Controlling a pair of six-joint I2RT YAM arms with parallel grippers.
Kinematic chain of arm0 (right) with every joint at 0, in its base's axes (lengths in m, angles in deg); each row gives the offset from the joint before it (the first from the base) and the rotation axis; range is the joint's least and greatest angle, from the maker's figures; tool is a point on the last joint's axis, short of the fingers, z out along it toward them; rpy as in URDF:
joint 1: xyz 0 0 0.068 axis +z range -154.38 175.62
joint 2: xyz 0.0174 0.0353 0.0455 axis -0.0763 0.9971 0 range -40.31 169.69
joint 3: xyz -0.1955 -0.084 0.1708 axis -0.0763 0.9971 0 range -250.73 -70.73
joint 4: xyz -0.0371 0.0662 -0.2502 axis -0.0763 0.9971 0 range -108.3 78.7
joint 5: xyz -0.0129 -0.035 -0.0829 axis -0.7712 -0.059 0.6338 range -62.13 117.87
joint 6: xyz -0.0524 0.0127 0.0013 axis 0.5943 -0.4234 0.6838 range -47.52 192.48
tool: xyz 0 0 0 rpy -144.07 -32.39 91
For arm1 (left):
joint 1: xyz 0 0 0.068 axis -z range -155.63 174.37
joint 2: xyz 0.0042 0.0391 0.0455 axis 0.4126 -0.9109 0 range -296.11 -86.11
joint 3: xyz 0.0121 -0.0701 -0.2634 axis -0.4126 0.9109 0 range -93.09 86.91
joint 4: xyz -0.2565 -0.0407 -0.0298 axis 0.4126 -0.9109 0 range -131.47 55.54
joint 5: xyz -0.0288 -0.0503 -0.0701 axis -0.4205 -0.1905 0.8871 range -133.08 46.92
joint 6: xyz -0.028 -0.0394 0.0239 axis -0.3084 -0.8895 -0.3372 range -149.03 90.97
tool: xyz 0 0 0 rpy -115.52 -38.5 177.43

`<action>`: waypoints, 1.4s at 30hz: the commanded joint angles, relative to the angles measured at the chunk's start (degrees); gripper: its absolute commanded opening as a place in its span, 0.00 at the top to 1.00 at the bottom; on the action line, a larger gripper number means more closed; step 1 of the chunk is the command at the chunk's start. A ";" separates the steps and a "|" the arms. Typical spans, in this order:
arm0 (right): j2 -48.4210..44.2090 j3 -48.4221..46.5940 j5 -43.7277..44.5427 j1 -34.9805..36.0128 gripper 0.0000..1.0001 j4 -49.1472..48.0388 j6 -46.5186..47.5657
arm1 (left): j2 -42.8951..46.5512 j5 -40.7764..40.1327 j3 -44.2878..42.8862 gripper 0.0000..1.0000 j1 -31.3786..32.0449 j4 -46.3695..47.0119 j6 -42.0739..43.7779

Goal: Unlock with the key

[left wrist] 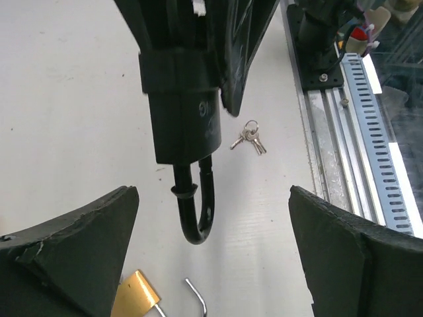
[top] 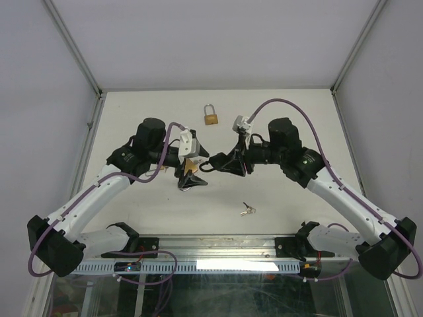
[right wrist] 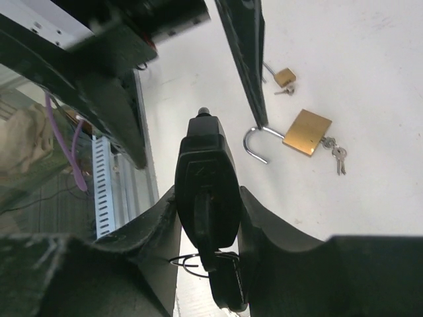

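A black padlock (right wrist: 206,178) is clamped between my right gripper's (right wrist: 206,198) fingers, held above the table. A black-headed key (right wrist: 215,218) sits in its keyhole, with a wire ring and a second black key hanging from it. In the left wrist view the same padlock (left wrist: 182,125) hangs from above, its black shackle (left wrist: 195,211) reaching down between the fingers of my left gripper (left wrist: 211,195), which stand wide apart and touch nothing. From the top view both grippers meet mid-table, left (top: 190,178) and right (top: 218,162).
A brass padlock (right wrist: 307,132) with an open shackle and small keys lies on the table under the left gripper (left wrist: 135,294). A smaller brass padlock (top: 211,117) rests farther back. Loose silver keys (top: 248,211) (left wrist: 250,139) lie near the front metal rail (left wrist: 344,132).
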 commanded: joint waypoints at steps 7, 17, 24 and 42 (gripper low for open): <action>-3.04 -1.92 -5.65 -0.18 1.00 -13.16 -8.24 | -1.84 -4.68 -0.06 0.40 -0.25 3.31 3.08; 0.85 -2.57 -0.87 -2.95 1.00 -12.03 -21.66 | 3.63 -14.94 4.13 1.00 0.97 7.57 9.19; 5.70 -3.13 1.87 -3.66 1.00 -14.04 -36.67 | 5.00 -46.65 12.71 0.93 6.77 29.40 25.13; 14.64 -2.08 8.61 -23.18 1.00 -8.26 -46.37 | 0.25 -42.06 16.72 0.01 6.87 21.15 33.30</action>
